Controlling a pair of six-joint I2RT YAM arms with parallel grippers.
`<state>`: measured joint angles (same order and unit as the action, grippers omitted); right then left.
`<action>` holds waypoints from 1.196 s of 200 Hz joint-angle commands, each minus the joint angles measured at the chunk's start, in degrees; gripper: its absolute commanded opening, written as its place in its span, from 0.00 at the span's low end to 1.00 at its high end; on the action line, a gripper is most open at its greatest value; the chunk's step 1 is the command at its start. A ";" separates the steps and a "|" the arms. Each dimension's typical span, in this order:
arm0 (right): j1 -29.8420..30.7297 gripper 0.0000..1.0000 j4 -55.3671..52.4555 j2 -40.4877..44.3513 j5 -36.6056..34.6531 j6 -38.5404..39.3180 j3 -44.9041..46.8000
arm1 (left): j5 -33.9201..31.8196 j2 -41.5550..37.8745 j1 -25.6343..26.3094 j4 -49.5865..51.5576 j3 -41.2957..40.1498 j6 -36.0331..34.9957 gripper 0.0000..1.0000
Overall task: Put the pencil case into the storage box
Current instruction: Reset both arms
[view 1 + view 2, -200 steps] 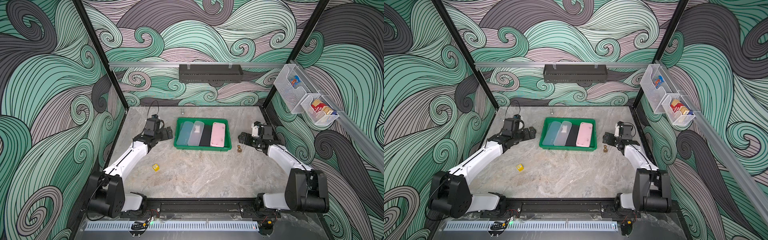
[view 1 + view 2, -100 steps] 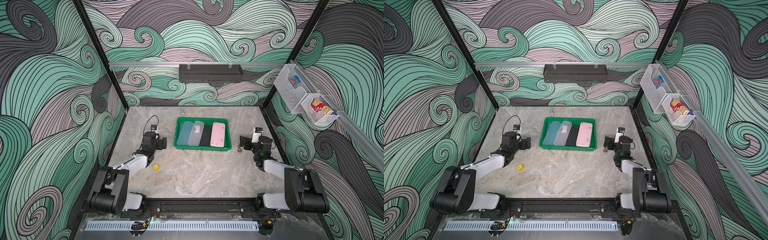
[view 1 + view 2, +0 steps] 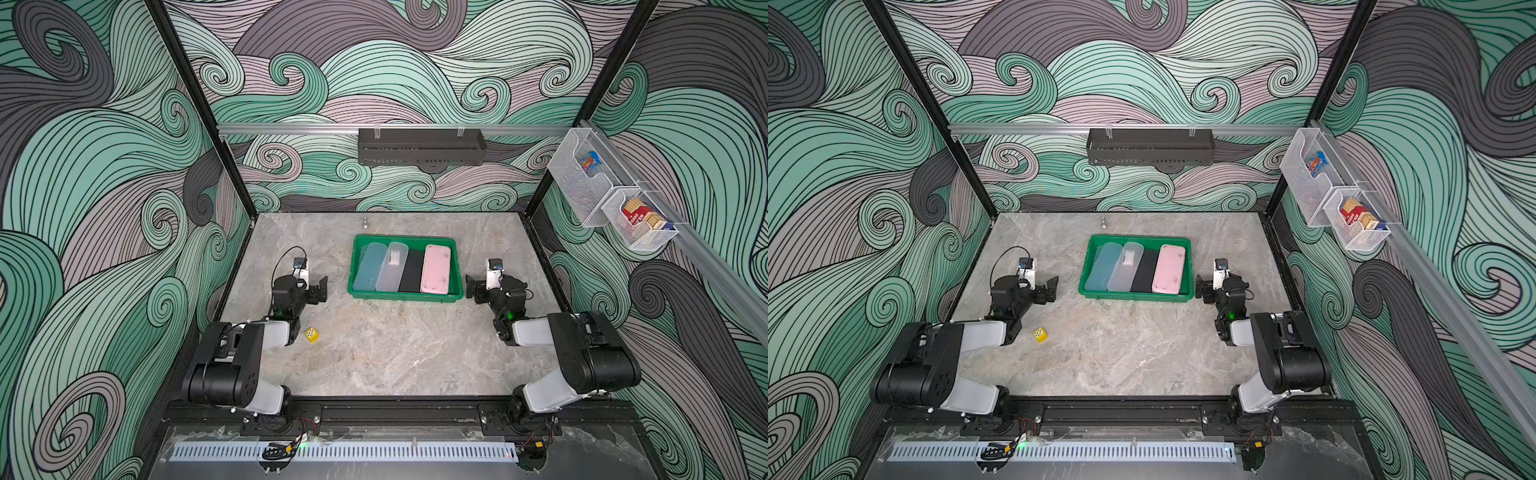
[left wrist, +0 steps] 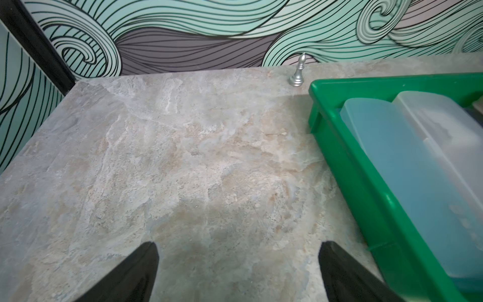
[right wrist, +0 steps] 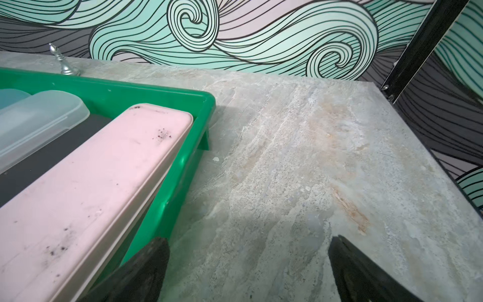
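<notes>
On the marbled stone-look tabletop [image 3: 374, 353], the storage box [image 3: 405, 296], glossy green plastic, holds four round-cornered cases abreast; the pink pencil case [image 3: 435, 269] lies at the end nearest the right gripper [image 3: 473, 289]. The right wrist view shows dark specks on its matte lid. Only the left wrist view shows the frosted blue case [image 4: 407, 167] close up. Yellow die [image 3: 311, 335]: top views only. Left gripper [image 3: 321, 291] and right gripper both gape wide, empty.

We can read no text anywhere. The white label [image 3: 397, 258] on the clear case [image 3: 385, 279] is too small to make out, as is the print on the red boxes [image 3: 635, 216] and blue packet [image 3: 590, 162] in the wall bins [image 3: 578, 195]. The yellow die [image 3: 311, 334] shows dark pips, too small to count.
</notes>
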<state>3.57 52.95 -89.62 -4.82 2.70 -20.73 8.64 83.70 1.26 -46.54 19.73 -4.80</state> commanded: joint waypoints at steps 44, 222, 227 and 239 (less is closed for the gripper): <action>0.64 0.99 3.54 0.14 -1.29 1.61 0.34 | 4.64 -0.03 0.84 1.08 2.81 -1.66 0.99; -2.56 0.99 -1.44 -0.11 5.78 -0.04 -2.20 | 2.21 6.92 -3.38 -6.11 3.13 4.18 0.99; -2.53 0.99 -1.16 -0.11 5.74 0.02 -2.14 | 2.25 6.91 -3.44 -6.14 3.13 4.18 0.99; -2.43 0.99 -0.91 0.13 5.79 0.20 -1.94 | 2.21 6.92 -3.44 -6.26 3.12 4.18 0.99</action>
<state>1.74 53.21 -89.62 -2.11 3.68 -21.58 11.33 90.65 -2.17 -53.32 22.11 -0.97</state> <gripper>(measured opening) 0.993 0.987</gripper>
